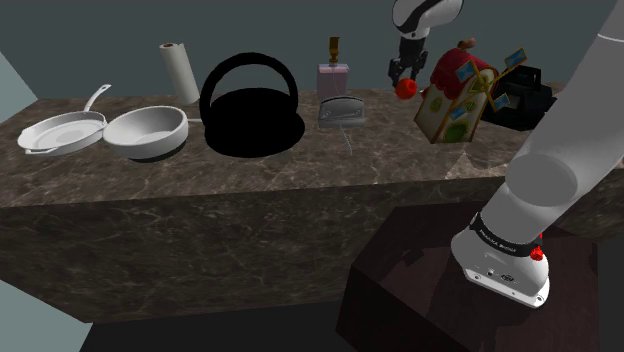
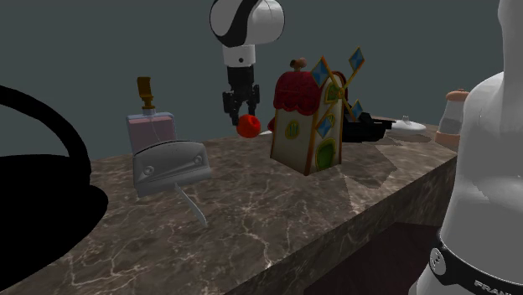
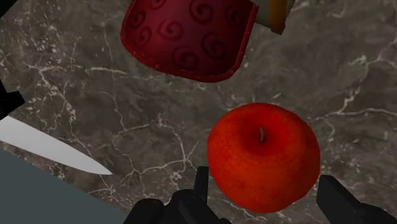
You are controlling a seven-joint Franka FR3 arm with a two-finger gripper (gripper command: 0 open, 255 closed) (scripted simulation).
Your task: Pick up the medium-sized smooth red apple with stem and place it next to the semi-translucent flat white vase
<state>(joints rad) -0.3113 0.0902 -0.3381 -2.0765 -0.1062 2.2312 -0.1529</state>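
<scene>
A smooth red apple [image 3: 263, 156] with a short stem sits between my two black fingers [image 3: 337, 198], which clasp its sides. My gripper [image 1: 404, 80] hangs over the back of the dark marble counter [image 1: 300, 170], holding the apple [image 1: 405, 89] just above the surface. Close beside the apple [image 2: 248, 126] and gripper [image 2: 241, 107] stands a toy windmill house [image 2: 310, 117] with a red roof. Beyond the house lies a flat white vase-like piece [image 2: 409, 126]. A pale, translucent pink bottle [image 2: 151, 126] with a gold neck stands on the apple's other side.
A grey toaster-like object [image 1: 340, 109], a black handled basket [image 1: 250, 110], a white bowl [image 1: 148, 131], a white pan [image 1: 60, 131] and a paper roll [image 1: 180, 70] line the counter. A black box [image 1: 524, 96] sits behind the house. The stand [image 1: 420, 300] is at lower right.
</scene>
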